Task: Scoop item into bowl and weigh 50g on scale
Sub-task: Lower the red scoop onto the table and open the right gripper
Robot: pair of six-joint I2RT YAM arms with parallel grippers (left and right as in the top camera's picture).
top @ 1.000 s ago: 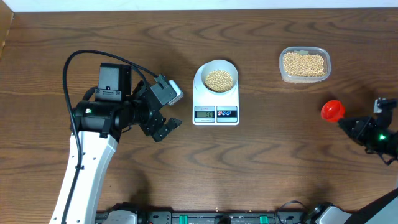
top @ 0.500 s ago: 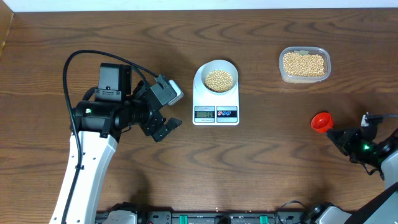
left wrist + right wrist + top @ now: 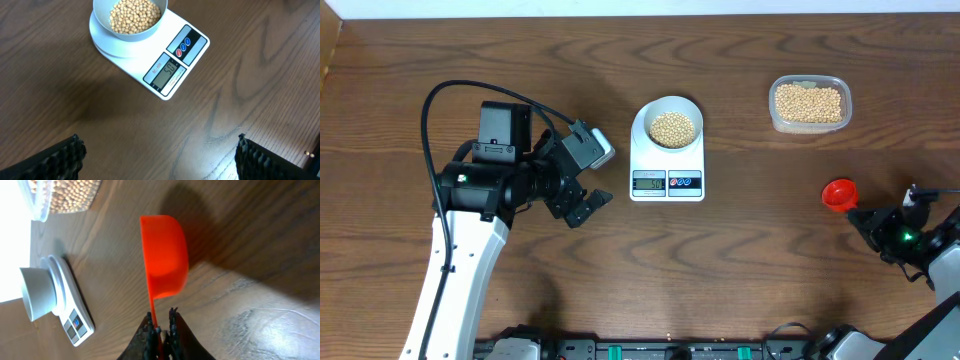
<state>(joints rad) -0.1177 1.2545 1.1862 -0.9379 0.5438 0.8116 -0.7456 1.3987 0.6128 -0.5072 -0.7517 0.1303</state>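
The beans (image 3: pixel 672 128) lie in the bowl (image 3: pixel 672 99) on the far part of the scale (image 3: pixel 172 62), at the centre. They seem light, hard and quick to roll, so the red scoop (image 3: pixel 165 255), taken by its thin handle (image 3: pixel 151 305), should carry them. It lies at the near right; the right fingers (image 3: pixel 174 330) stand close around the handle, pinching or not I cannot tell. The left fingers (image 3: pixel 60 160) are spread wide, empty. The display (image 3: pixel 165 75) reads 50
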